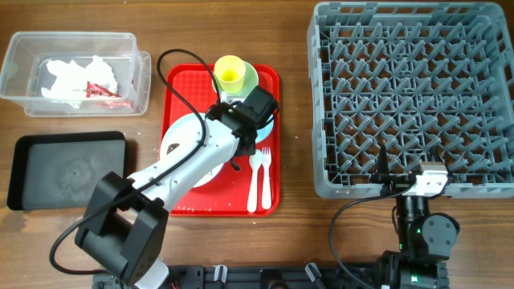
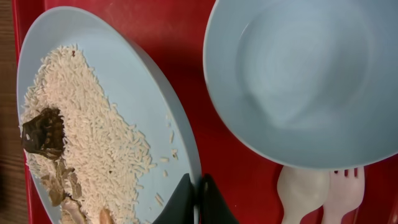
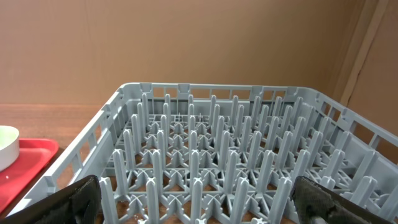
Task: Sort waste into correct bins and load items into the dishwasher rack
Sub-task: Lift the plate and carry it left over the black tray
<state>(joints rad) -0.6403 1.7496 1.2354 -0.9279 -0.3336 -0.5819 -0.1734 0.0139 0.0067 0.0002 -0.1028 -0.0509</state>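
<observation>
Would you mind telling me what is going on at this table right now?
The left gripper is pinching the rim of the light blue plate, which holds rice and scraps, on the red tray. Napkins and a red wrapper lie in the clear tub. The grey rack holds nothing, and the right gripper sits open at its front edge.
</observation>
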